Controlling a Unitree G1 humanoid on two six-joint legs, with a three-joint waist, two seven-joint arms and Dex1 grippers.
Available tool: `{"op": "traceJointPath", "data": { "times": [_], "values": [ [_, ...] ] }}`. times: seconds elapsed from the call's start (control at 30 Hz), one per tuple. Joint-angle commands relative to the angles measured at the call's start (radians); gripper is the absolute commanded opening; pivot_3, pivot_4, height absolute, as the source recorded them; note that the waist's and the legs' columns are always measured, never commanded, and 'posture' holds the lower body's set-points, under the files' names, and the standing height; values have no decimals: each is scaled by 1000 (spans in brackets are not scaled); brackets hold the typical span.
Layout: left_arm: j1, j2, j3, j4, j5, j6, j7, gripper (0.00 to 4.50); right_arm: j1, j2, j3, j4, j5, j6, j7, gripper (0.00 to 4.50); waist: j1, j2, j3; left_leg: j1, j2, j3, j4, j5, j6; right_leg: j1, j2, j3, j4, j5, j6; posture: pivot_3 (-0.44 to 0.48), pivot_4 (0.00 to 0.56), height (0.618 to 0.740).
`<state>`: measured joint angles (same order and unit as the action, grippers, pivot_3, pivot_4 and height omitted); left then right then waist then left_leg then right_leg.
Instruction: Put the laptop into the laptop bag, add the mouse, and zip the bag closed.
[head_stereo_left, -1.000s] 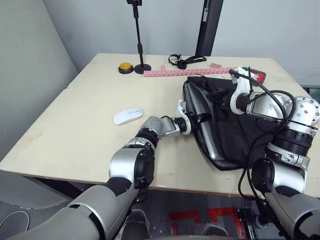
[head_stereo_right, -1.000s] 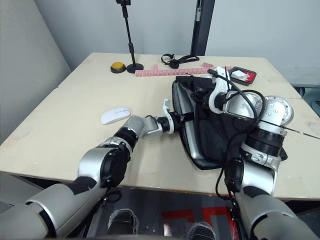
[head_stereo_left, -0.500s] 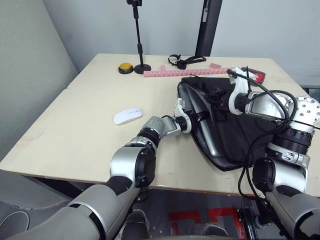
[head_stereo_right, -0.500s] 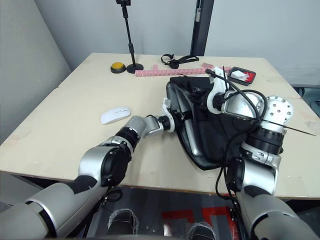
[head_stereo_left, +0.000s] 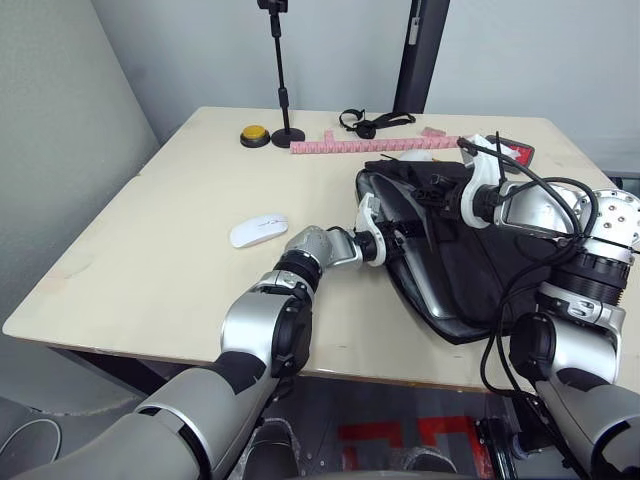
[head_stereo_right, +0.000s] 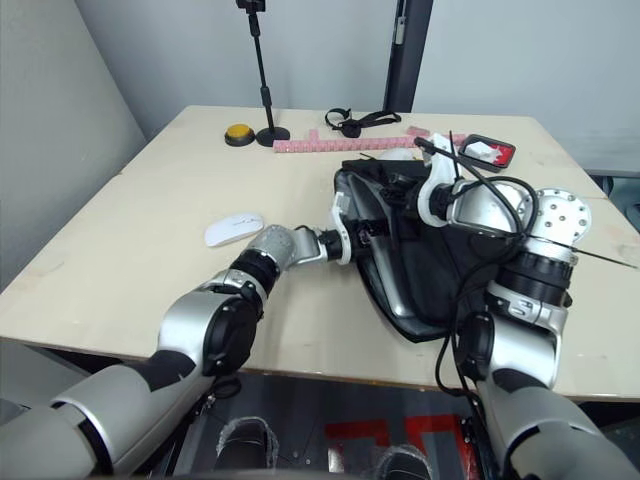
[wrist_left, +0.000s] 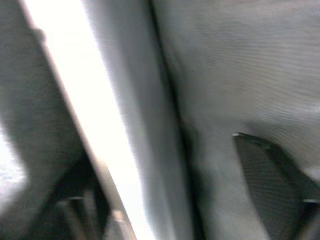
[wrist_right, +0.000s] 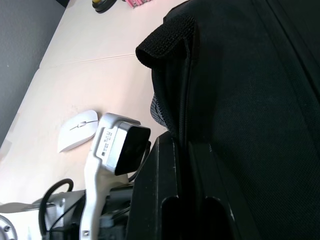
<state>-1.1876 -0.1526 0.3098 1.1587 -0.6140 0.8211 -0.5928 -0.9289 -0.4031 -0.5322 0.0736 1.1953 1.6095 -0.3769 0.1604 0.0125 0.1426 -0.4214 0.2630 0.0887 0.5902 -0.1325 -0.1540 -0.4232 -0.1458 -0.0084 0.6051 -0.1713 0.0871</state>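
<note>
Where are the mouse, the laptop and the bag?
mouse (head_stereo_left: 258, 231), left eye view, middle of its white top.
laptop (head_stereo_left: 420, 285), left eye view, silver edge showing in the bag's opening.
bag (head_stereo_right: 440, 270), right eye view, black fabric flap.

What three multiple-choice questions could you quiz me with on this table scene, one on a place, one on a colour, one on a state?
1. Where is the mouse?
A. on the bare table to the left of the bag
B. inside the bag
C. beside the yellow button

2. What colour is the bag?
A. grey
B. black
C. red

3. What state is the laptop in?
A. lying clear of the bag on the table
B. partly inside the open bag, its silver edge showing
C. closed away behind a shut zip

Answers: 1 A, the mouse lies alone on the table, left of the bag. 2 B, the fabric is black throughout. 3 B, the bag gapes open and the laptop's silver edge runs along the opening.
</note>
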Motion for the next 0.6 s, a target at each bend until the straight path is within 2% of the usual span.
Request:
{"op": "traceJointPath", "data": {
  "times": [0.03,0.43,0.6],
  "values": [
    [-18,-56,-10,-115,-17,63,-16,4476,-24,-26,-8,2,-35,5,25,0,0,0,0,0,0,0,0,0,0,0,0,0,0,0,0,0,150,740],
    [109,194,8,-549,-95,472,66,4476,-33,-41,-7,16,-176,5,141,0,-6,0,0,0,0,0,0,0,0,0,0,0,1,0,0,0,150,740],
    [161,224,89,-664,-170,637,122,4476,-39,-42,-1,15,-224,5,189,0,-5,0,0,0,0,0,0,0,0,0,0,0,0,0,0,0,150,740]
  ]
}}
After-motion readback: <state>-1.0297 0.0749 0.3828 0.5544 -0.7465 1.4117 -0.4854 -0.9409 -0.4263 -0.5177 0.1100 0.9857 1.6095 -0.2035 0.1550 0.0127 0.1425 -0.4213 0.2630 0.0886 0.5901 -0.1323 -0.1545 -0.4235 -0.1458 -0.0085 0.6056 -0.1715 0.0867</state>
